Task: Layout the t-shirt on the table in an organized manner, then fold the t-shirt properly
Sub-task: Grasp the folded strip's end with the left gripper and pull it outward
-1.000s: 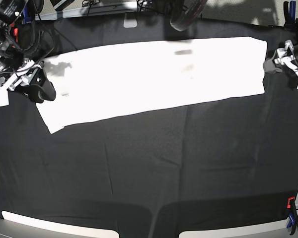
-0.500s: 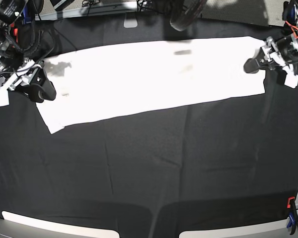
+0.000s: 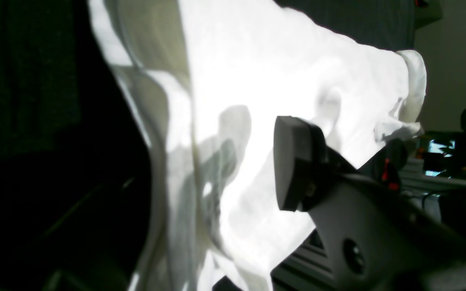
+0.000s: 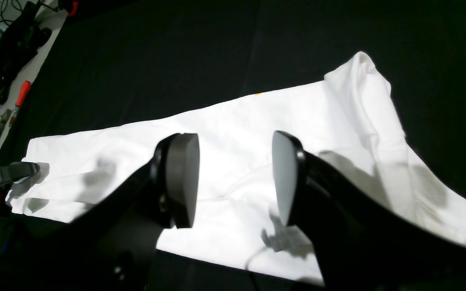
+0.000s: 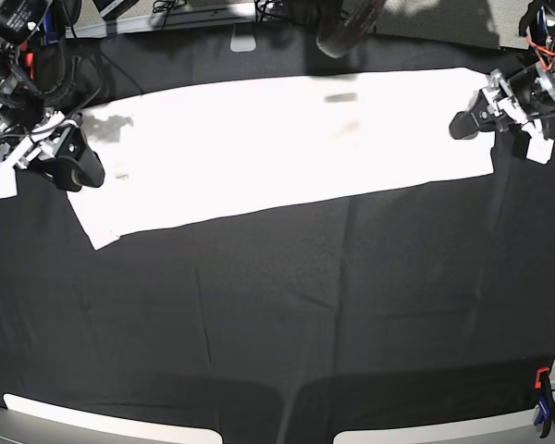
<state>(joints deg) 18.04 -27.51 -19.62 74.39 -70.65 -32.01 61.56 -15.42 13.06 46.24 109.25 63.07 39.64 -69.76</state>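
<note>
The white t-shirt (image 5: pixel 287 148) lies on the black table (image 5: pixel 287 314) as a long folded strip with its plain side up. The gripper of the arm with the left wrist camera (image 5: pixel 462 125) hovers over the strip's right end. In the left wrist view one finger (image 3: pixel 297 161) shows with its pad bare, and rumpled shirt cloth (image 3: pixel 257 81) lies in front of it; the other finger is hidden. The gripper of the arm with the right wrist camera (image 5: pixel 79 171) is at the strip's left end. In the right wrist view it (image 4: pixel 233 178) is open and empty above the shirt (image 4: pixel 237 121).
A red and blue clip (image 5: pixel 541 407) sits at the table's near right edge. Cables and dark gear (image 5: pixel 347 32) crowd the far edge. Pale boards (image 5: pixel 92 421) line the front edge. Tools (image 4: pixel 18 97) lie beside the table in the right wrist view.
The arm with the left wrist camera has moved left from beside the shirt's right edge to over that end. The other arm has barely moved.
</note>
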